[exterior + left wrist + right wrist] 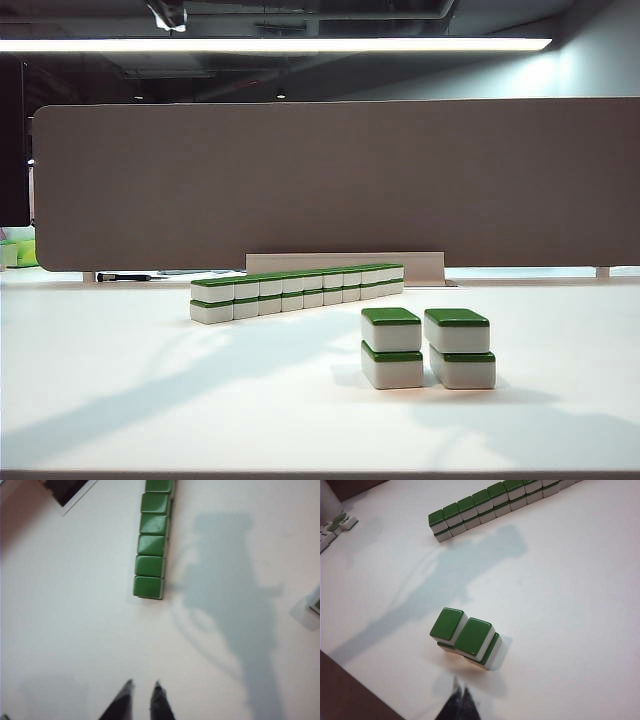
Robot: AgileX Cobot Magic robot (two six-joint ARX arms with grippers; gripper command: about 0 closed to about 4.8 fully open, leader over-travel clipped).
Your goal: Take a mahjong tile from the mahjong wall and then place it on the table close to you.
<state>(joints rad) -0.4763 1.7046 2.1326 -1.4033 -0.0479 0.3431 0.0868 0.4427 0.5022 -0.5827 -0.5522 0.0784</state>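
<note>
Wall (298,292) lined up along table's (150,400) far edge. Left gripper (144,684) hovering above bare table short of its end tile, nearly clenched, empty. Right gripper (459,683) clenched beside short stacks (466,636).

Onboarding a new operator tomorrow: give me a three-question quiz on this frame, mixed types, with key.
1. How many tiers has the long row of green-topped white mahjong tiles?
2. True or false: the left gripper holds a tile.
3. The right gripper hangs nearest: A) the long row, B) the pair of two-high green-topped tile stacks, C) the brown-grey partition board?

Key: 1. Two. 2. False: its fingers are nearly together with nothing between them, above bare white tabletop. 3. B.
</note>
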